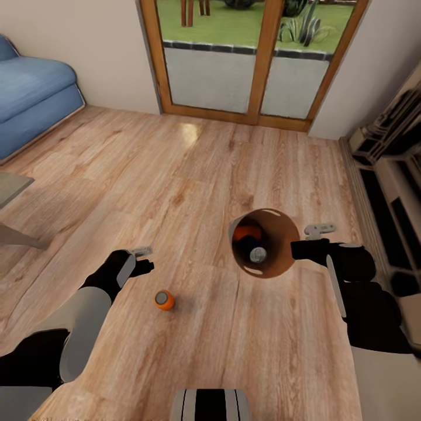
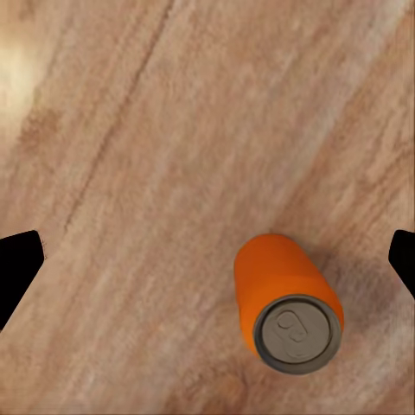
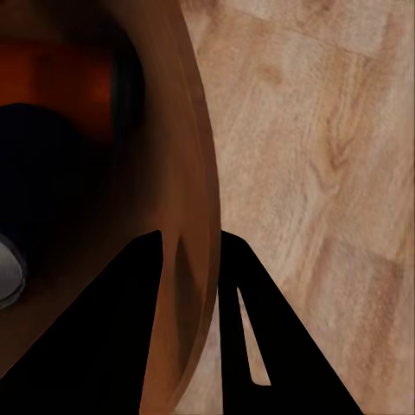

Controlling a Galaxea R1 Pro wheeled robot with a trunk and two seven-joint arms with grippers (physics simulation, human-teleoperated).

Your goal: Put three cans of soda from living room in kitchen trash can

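The trash can (image 1: 275, 257) was held up over the wood floor (image 1: 193, 175) by the right gripper (image 1: 299, 250), whose jaws pinched its rim, one inside and one outside, as the right wrist view showed. Inside the trash can lay two cans: an orange soda can (image 1: 244, 233) and a dark blue soda can (image 1: 256, 252) with its silver top showing. So two of the three cans seemed to be in already. The last orange can (image 1: 165, 300) stood upright on the floor, near the trash can and on the robot's left side of it. The left gripper (image 1: 145, 259) hung above the floor just beside that can, with its jaws spread wide and holding nothing. From the left wrist view the can (image 2: 285, 303) sat between the two jaw tips but closer to one. What was left, by my guess, was to pick up this last can, drop it into the trash can, and take the trash can to the kitchen, since the blue sofa (image 1: 32, 96) and the glass garden doors (image 1: 245, 64) beyond the trash can showed this was the living room.
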